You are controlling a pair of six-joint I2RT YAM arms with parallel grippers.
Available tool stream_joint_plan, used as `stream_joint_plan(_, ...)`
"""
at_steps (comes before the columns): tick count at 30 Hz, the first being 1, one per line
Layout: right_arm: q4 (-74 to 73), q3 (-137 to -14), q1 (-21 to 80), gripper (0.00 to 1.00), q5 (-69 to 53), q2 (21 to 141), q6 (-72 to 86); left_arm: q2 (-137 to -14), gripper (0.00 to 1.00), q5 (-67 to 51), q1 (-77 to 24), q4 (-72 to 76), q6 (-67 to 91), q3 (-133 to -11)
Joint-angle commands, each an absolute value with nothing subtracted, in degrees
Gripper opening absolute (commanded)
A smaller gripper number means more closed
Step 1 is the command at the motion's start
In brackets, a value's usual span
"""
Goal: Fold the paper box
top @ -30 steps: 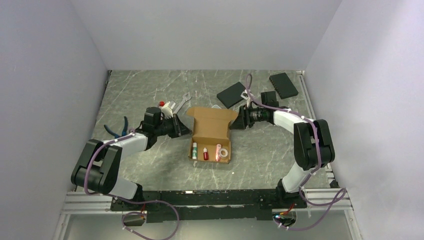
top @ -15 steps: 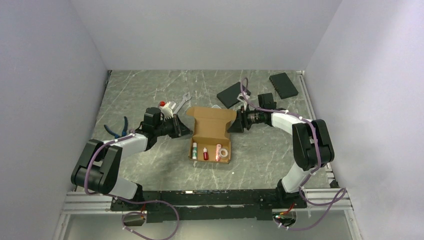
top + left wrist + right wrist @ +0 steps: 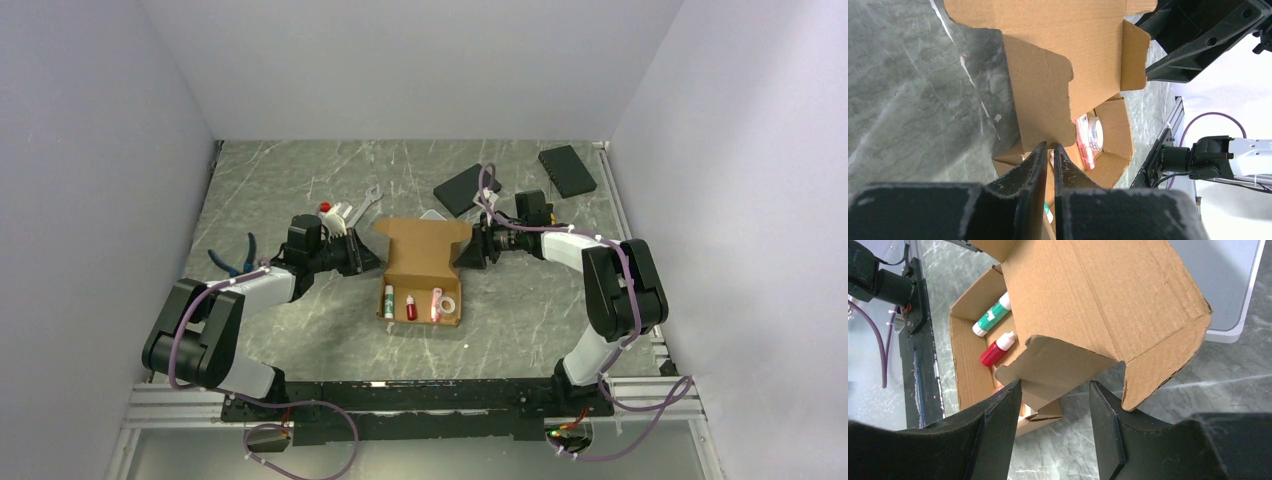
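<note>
The right gripper (image 3: 471,250) has pressed in toward the paper box (image 3: 420,275), and the lid (image 3: 420,243) has come up steeper. The box sits mid-way across the table (image 3: 300,190), lid near upright. I judge this to be the closing step. The right jaws stand apart, straddling the right flap (image 3: 1058,367); the left gripper (image 3: 368,257) looks shut against the left flap (image 3: 1040,100). Next, tuck both flaps inward, then lower the lid.

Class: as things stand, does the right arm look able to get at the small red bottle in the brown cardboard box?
Probably not. The right gripper sits open around the raised side flap of the brown cardboard box, which stands between it and the small red bottle.
</note>
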State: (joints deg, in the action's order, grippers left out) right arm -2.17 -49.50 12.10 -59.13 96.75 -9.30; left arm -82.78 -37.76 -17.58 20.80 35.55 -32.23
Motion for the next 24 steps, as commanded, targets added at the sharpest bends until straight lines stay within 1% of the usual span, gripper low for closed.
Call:
stream_joint_plan(1,3.6,-49.5,12.3,0.56,-62.9,97.3,-6.9,-82.4,0.15,-39.5,-17.5,23.5,34.2,-32.3)
stream_joint_plan(5,6.9,-49.1,12.2,0.56,-64.7,98.6,-2.0,-82.5,0.15,-39.5,-17.5,23.2,34.1,-32.6)
stream_joint_plan(17,13.8,-48.2,10.8,0.58,-64.3,102.1,10.9,-83.5,0.16,-38.1,-17.5,22.8,34.2,-32.9)
stream_joint_plan(24,21.6,-46.7,10.3,0.57,-66.1,104.6,17.7,-84.6,0.16,-38.1,-17.4,23.3,35.0,-33.3)
